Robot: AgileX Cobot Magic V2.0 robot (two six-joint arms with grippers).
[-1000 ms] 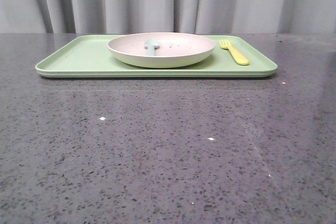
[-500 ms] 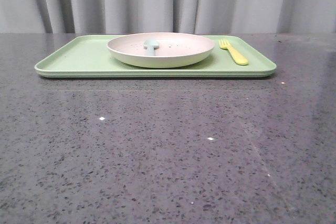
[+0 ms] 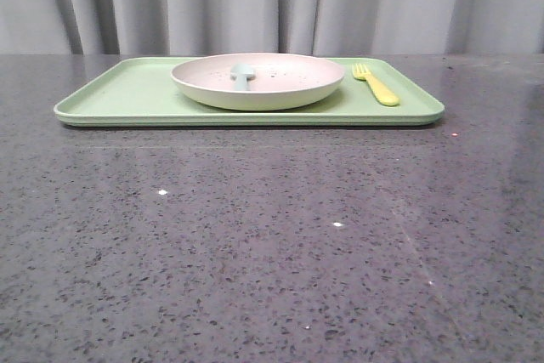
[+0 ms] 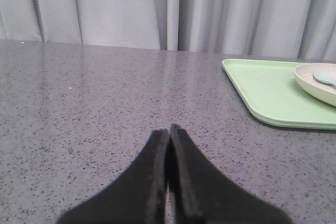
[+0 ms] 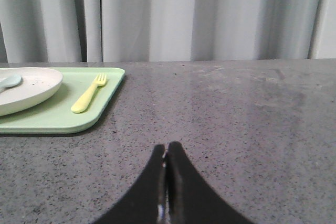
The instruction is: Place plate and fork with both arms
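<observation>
tray [image 3: 127, 95]: lies on the table [image 3: 272, 235], toward its far side, just before the curtain [image 3: 272, 2]
plate [image 3: 280, 91]: on the tray, about mid-tray, a little right of its middle
spoon [image 3: 242, 74]: in the plate, left of the plate's middle
fork [image 3: 376, 85]: on the tray, right of the plate and apart from it, near the tray's right end, tines toward the curtain
left gripper [image 4: 169, 132]: over bare table, left of the tray and well apart from it
right gripper [image 5: 166, 149]: over bare table, right of the tray and well apart from it
curtain: behind the table's far edge
</observation>
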